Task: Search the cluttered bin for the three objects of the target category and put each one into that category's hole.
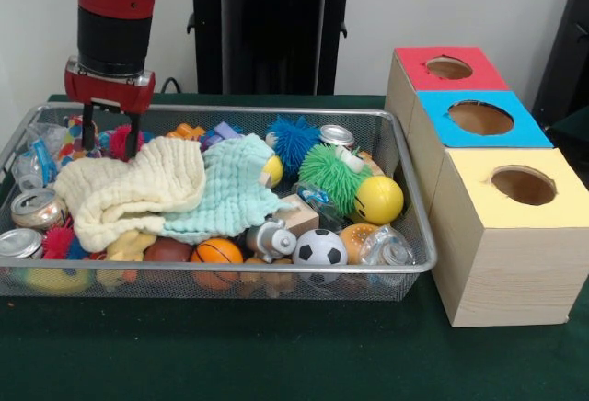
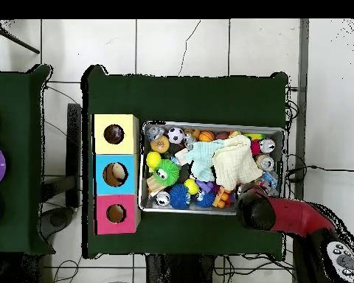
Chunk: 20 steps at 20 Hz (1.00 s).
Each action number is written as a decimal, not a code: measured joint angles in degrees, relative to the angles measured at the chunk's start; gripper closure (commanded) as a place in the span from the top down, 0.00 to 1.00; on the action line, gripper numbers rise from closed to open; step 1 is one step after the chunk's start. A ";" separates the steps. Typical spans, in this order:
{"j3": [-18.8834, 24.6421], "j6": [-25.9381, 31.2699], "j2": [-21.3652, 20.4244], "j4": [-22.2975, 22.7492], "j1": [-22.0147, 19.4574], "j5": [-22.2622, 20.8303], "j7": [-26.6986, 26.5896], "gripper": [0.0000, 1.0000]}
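Observation:
The wire mesh bin (image 1: 276,111) is full of toys and also shows in the overhead view (image 2: 209,124). My gripper (image 1: 110,139) hangs at the bin's far left corner in the front view, with its two fingers apart and dipped among the clutter, holding nothing. A patch of white cloth with coloured dots (image 1: 72,140) shows just left of the fingers, mostly buried. No other dotted cloth shows. The yellow-topped box's hole (image 1: 523,185) is on the nearest box to the right of the bin and appears in the overhead view (image 2: 113,134). In the overhead view the arm's wrist (image 2: 255,208) hides the gripper.
A cream cloth (image 1: 129,189) and a mint cloth (image 1: 230,189) lie over the bin's middle. Around them are a soccer ball (image 1: 319,247), a yellow smiley ball (image 1: 378,200), fuzzy balls and cans. Blue-topped (image 1: 480,118) and red-topped (image 1: 449,68) boxes stand behind the yellow one.

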 measured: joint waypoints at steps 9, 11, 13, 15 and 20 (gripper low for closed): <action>-0.21 -0.01 -0.01 -0.04 0.00 -0.04 0.00 1.00; -0.30 -0.01 0.38 -0.11 0.00 -0.23 0.00 1.00; -0.32 -0.01 0.83 -0.10 -0.01 -0.56 0.00 1.00; -0.33 -0.01 1.11 -0.10 0.00 -0.92 0.00 1.00; -0.58 -0.02 1.48 -0.11 0.00 -2.03 0.00 1.00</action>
